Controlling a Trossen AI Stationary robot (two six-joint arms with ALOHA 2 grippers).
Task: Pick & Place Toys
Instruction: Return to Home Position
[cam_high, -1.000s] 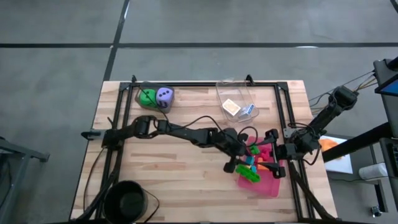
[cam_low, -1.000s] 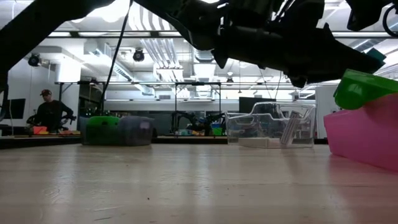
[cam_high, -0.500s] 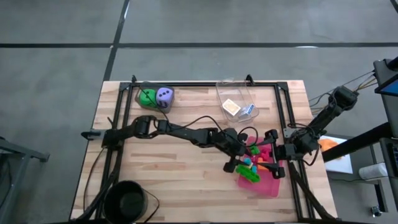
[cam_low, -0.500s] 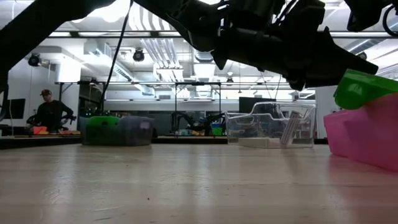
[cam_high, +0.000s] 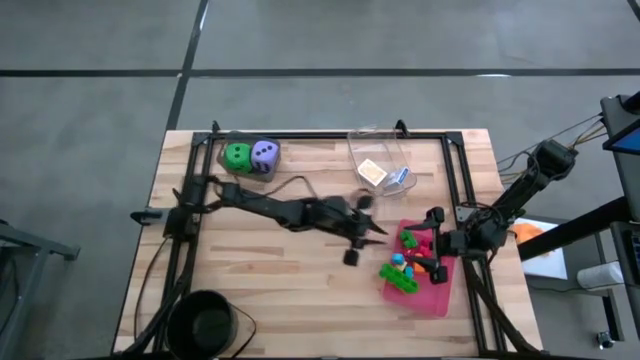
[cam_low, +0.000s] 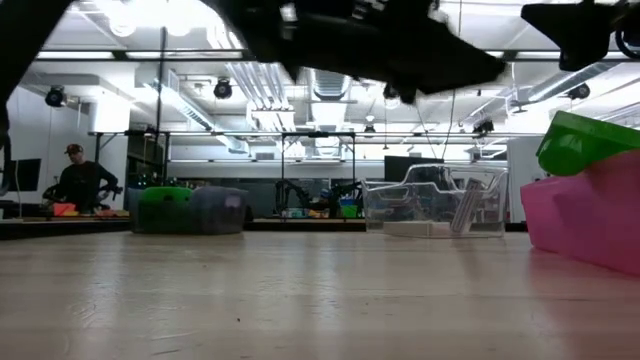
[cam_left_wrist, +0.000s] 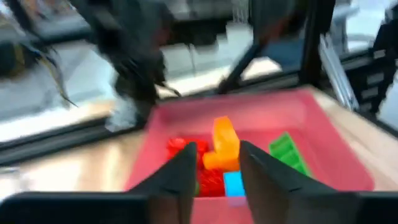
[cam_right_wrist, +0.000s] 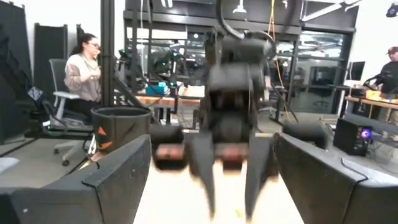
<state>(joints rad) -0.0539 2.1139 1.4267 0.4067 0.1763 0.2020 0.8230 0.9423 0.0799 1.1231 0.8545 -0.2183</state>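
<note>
The pink tray (cam_high: 430, 298) near the right edge holds several small bricks: a green one (cam_high: 399, 278), blue and orange ones (cam_left_wrist: 222, 144), and red ones (cam_left_wrist: 177, 146). My left gripper (cam_high: 372, 235) hangs above the bare table just left of the tray. It points at the tray, and its fingers (cam_left_wrist: 219, 152) stand a little apart with nothing between them. My right gripper (cam_high: 432, 250) waits open (cam_right_wrist: 212, 146) at the tray's right side. The green die (cam_high: 238, 155) and purple die (cam_high: 265, 153) sit at the far left. Two flat packets (cam_high: 375, 172) lie in the clear box (cam_high: 392, 150).
A black bucket (cam_high: 205, 325) stands at the near left corner. Black frame rails (cam_high: 300, 135) run along the table's far, left and right sides. Bare wood lies between the dice and the tray. People sit at benches in the room behind.
My left gripper has drawn back from over the pink tray toward the table's left edge and risen a little. It now hangs beside the tray over bare wood. The bricks in the tray lie as before.
</note>
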